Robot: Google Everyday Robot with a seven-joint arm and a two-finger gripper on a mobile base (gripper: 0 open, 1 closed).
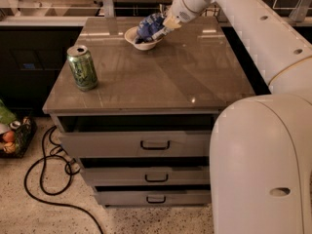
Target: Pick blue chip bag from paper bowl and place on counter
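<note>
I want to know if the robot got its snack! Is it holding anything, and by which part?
The gripper is at the right end of the blue chip bag in the paper bowl. Whether it really grips it cannot be told.

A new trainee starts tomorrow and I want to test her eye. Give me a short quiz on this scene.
1. True or false: the can stands upright on the counter.
2. Where is the gripper? A) over the can B) at the chip bag in the bowl C) over the counter's near edge
3. Fill in: the cabinet shows ___ drawers.
Key: 1 true; 2 B; 3 three.
</note>
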